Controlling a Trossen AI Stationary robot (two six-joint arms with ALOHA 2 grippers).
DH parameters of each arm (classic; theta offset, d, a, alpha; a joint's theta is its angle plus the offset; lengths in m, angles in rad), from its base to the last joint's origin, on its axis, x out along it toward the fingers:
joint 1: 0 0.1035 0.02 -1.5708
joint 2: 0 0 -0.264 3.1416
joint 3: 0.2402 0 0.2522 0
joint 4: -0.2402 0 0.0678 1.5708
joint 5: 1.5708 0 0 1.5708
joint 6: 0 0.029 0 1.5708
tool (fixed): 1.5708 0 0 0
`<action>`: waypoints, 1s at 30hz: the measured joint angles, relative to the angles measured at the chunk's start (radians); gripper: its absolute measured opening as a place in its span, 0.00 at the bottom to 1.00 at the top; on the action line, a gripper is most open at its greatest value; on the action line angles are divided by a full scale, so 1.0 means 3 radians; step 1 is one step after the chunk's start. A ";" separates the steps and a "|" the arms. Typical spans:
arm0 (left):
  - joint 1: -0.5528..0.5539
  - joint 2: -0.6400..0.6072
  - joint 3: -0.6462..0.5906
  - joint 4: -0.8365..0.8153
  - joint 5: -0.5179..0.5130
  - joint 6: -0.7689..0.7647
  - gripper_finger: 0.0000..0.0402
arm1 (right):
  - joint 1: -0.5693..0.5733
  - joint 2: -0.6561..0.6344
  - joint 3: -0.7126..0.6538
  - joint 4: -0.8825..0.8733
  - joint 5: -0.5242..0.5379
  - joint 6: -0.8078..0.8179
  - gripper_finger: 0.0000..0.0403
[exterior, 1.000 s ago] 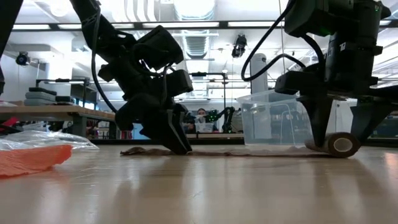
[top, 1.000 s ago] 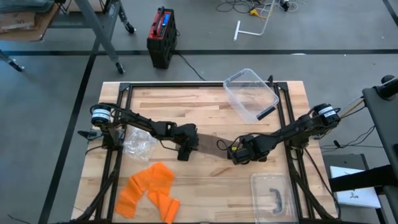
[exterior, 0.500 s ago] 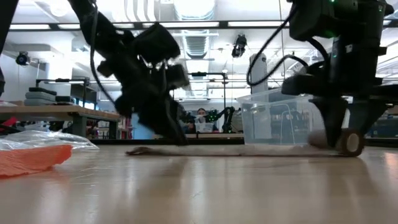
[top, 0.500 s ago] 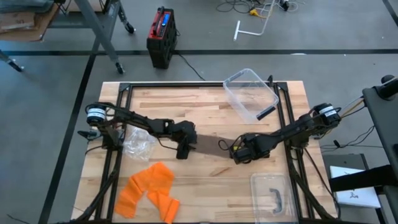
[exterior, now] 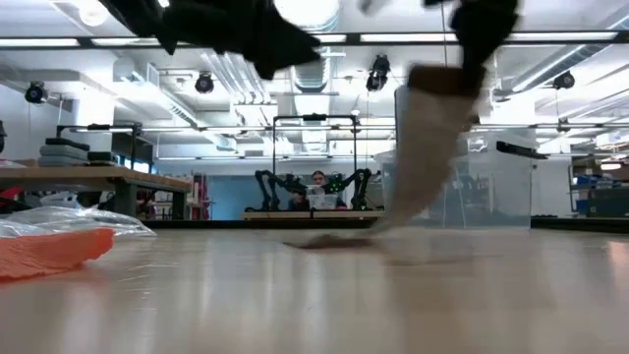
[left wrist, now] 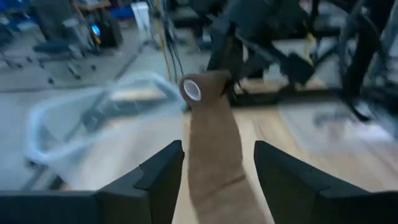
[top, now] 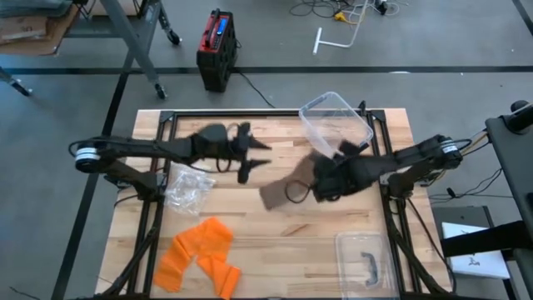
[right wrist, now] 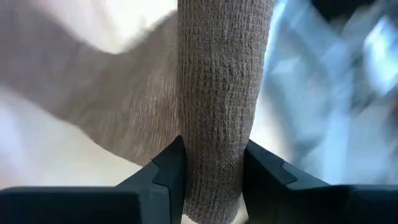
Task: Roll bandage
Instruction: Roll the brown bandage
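A tan bandage is partly wound into a roll. My right gripper is shut on that roll and holds it high above the table's middle. The loose strip hangs from the roll, and its tail lies on the wood. My left gripper hovers open above the table left of the strip, touching nothing. In the left wrist view the roll and strip show beyond its spread fingers. My right gripper pinches the bandage roll across its wound body between its two fingers, one on each side. The fingers slant downward from the table's right. The roll is lifted clear. The strip hangs slack below it with the tail end on the table.
A clear plastic bin sits at the far right, just behind the right gripper. A crumpled clear bag and orange bandage lie at the near left. A clear lid lies at the near right.
Both grippers have risen well off the table. My left gripper has come off the strip's free end and swung toward the far edge. My right gripper has turned about and carried the roll up, so the strip now hangs from it instead of lying flat.
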 joint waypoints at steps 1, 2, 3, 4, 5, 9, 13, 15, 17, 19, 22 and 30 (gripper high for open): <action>0.0066 -0.0028 0.0056 0.0003 0.0043 -0.0036 0.49 | -0.0059 0.0000 0.0116 0.0036 0.0157 -0.0342 0.28; 0.0122 -0.0039 0.0113 -0.0007 0.0077 -0.0051 0.50 | -0.0118 0.0000 0.0223 0.0088 0.0289 -0.0658 0.28; 0.0181 -0.0038 0.0179 -0.0027 0.0118 -0.0049 0.50 | -0.0188 0.0000 0.0329 0.0177 0.0387 -0.0993 0.28; 0.0231 -0.0035 0.0254 -0.0090 0.0141 -0.0048 0.51 | -0.0256 0.0000 0.0414 0.0334 0.0474 -0.1335 0.28; 0.0277 -0.0025 0.0341 -0.0161 0.0174 -0.0047 0.51 | -0.0320 0.0000 0.0486 0.0493 0.0535 -0.1685 0.28; 0.0375 0.0074 0.0768 -0.0485 0.0213 -0.0038 0.54 | -0.0523 0.0003 0.0673 0.1085 0.0654 -0.3083 0.28; 0.0381 0.0201 0.1151 -0.0789 0.0198 -0.0035 0.58 | -0.0640 0.0009 0.0716 0.1674 0.0870 -0.4111 0.28; 0.0384 0.0265 0.1305 -0.0848 0.0118 -0.0030 0.61 | -0.0690 0.0009 0.0717 0.1912 0.0920 -0.4461 0.28; 0.0394 0.0292 0.1391 -0.0934 0.0055 -0.0057 0.63 | -0.0716 0.0009 0.0718 0.2045 0.0924 -0.4659 0.28; 0.0415 0.0340 0.1460 -0.0930 0.0010 -0.0088 0.66 | -0.0760 0.0012 0.0718 0.2157 0.0973 -0.4799 0.28; 0.0450 0.0393 0.1523 -0.0922 -0.0006 -0.0113 0.70 | -0.0841 0.0043 0.0721 0.2332 0.1006 -0.4934 0.27; 0.0494 0.0608 0.1645 -0.0879 -0.0257 -0.0034 0.73 | -0.0924 0.0135 0.0717 0.2311 0.0957 -0.5050 0.28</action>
